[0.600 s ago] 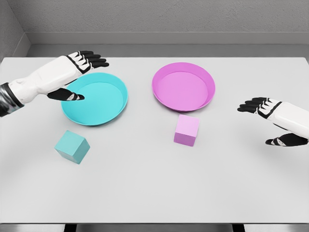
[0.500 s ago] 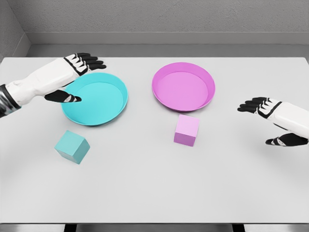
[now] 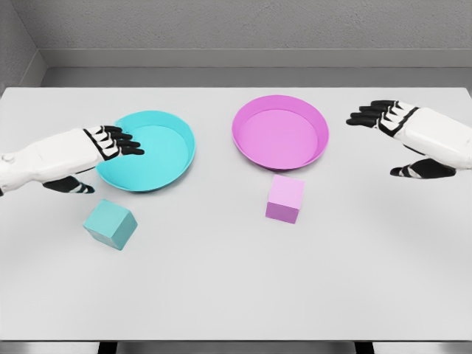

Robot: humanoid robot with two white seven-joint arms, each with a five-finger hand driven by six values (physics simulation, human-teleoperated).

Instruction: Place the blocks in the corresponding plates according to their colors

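Note:
A teal block (image 3: 110, 224) sits on the white table, just in front of the teal plate (image 3: 158, 151). A pink block (image 3: 285, 198) lies right in front of the pink plate (image 3: 280, 131); both plates hold nothing. My left hand (image 3: 99, 161) hovers over the teal plate's left rim, just behind the teal block, open and holding nothing. To the right of the pink plate, my right hand (image 3: 389, 140) floats above the table, fingers spread and pointing left, also holding nothing.
The white table (image 3: 236, 280) runs to a front edge at the bottom of the view. A grey wall stands behind its far edge.
My left hand has come down and toward me, from behind the teal plate to just behind the teal block. My right hand has risen and moved back, toward the pink plate's right side.

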